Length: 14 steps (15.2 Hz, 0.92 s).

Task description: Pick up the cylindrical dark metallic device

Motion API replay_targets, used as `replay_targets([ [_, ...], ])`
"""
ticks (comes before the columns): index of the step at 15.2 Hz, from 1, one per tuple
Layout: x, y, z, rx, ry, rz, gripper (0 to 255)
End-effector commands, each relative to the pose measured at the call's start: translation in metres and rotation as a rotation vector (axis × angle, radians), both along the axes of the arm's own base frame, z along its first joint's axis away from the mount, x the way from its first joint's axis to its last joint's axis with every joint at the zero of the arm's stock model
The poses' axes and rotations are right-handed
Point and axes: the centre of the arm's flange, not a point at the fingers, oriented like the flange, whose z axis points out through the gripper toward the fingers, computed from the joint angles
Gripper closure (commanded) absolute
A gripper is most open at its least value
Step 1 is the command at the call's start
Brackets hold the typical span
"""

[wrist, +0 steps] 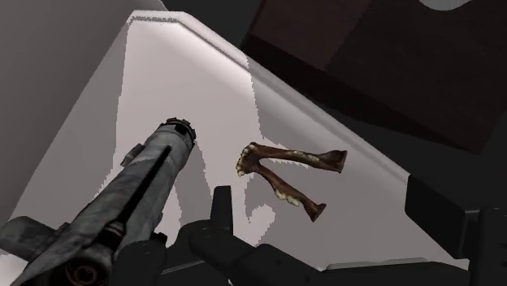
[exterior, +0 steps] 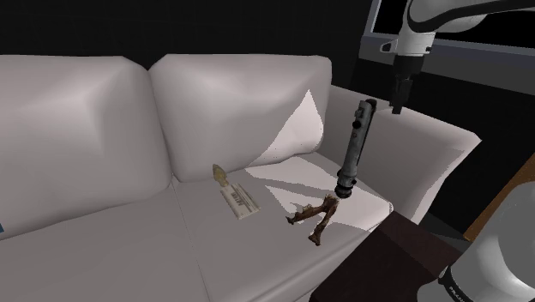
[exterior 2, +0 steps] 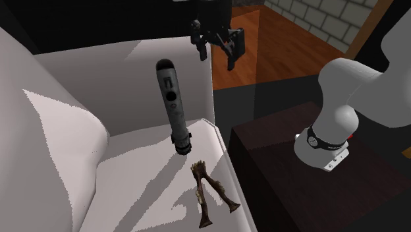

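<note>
Brown forked thing [exterior: 313, 218], maybe bone, near dark device [exterior: 354, 146]

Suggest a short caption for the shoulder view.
Dark cylindrical device upright over the white sofa, apart from the claw; a brown forked object lies beside it.

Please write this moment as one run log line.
dark cylindrical metallic device: nearly upright by white sofa armrest, unheld | black two-finger gripper: open, above it, apart

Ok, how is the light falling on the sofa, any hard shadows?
Shoulder view: hard-edged bright patches on the sofa seat and right back cushion, the rest dimmer. Second exterior view: lit seat, grey sofa beyond. Wrist view: jagged shadow edges around the brown bone-like piece.
</note>
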Motion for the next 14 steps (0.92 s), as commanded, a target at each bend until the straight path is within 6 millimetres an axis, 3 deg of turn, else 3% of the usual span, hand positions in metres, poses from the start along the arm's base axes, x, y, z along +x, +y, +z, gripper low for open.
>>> replay_targets([
  [1, 0.022, -0.021, 0.0, 0.012, -0.007, 0.061, 0],
  [11, 0.123, -0.105, -0.016, 0.08, -0.041, 0.334, 0],
  [14, 0.123, -0.105, -0.032, 0.08, -0.041, 0.334, 0],
])
